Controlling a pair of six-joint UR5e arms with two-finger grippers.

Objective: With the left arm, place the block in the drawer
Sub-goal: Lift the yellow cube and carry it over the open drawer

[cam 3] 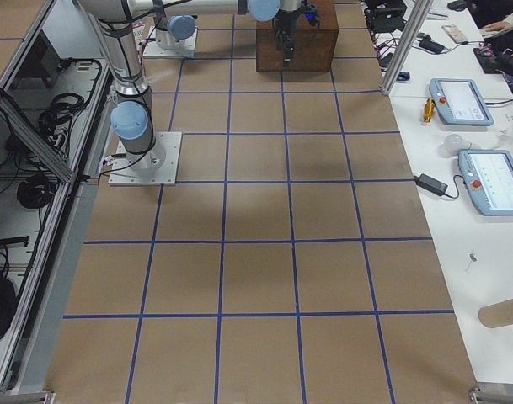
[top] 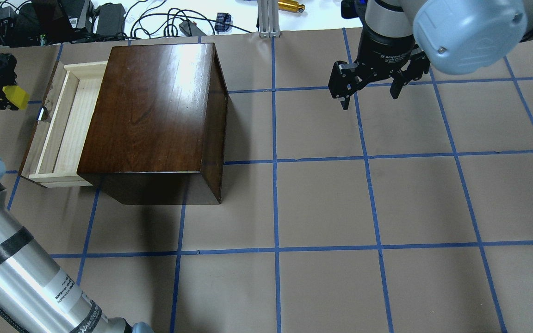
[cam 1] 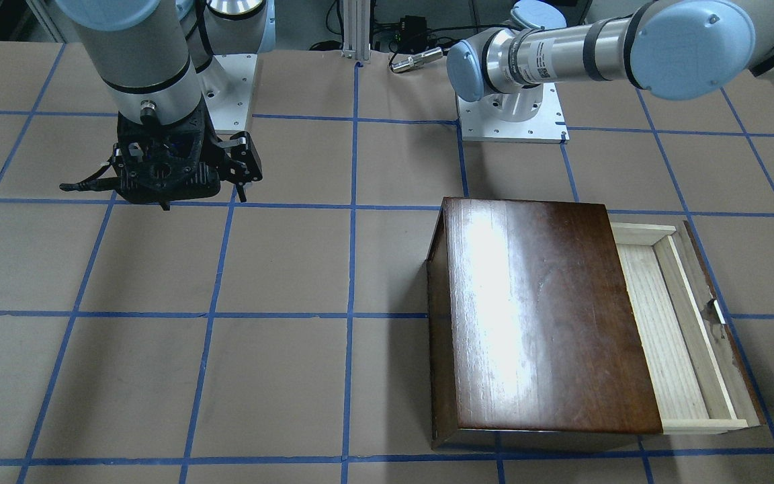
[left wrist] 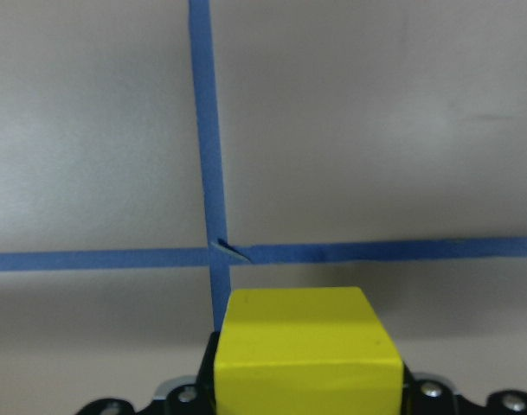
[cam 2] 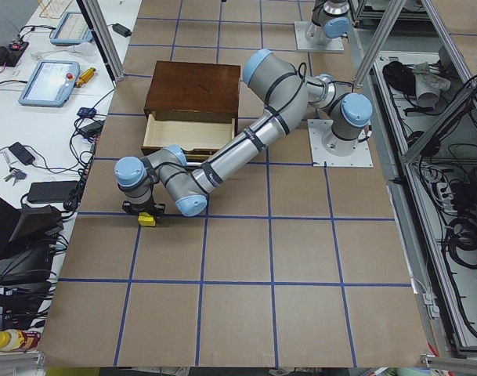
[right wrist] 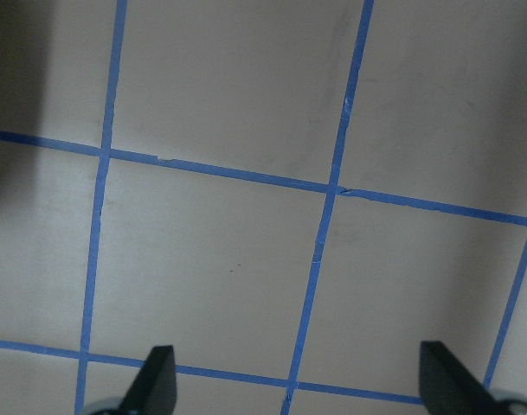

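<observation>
overhead: high rear, looking down | front: opposite, steep | sides: table [cam 2: 301, 258] ends, far | wrists: close | shared: drawer [cam 1: 656, 336]

Left arm [top: 12, 277]: silver-grey metal tube, black bands, white sticker with dark print, pale-blue round joint caps with small screw heads. QR-code label sat on upper arm near shoulder.
Left gripper [top: 5, 98]: black body, small blue light glowed.
Right arm [cam 1: 142, 60]: same silver-grey tube, thin black ring, pale-blue caps.
Right gripper [top: 369, 92]: black, two linkage fingers with silver pins, white lettering on black collar above; thin black cable stuck out from side.
White square base plates [cam 1: 511, 121]: small screws along edges.
</observation>
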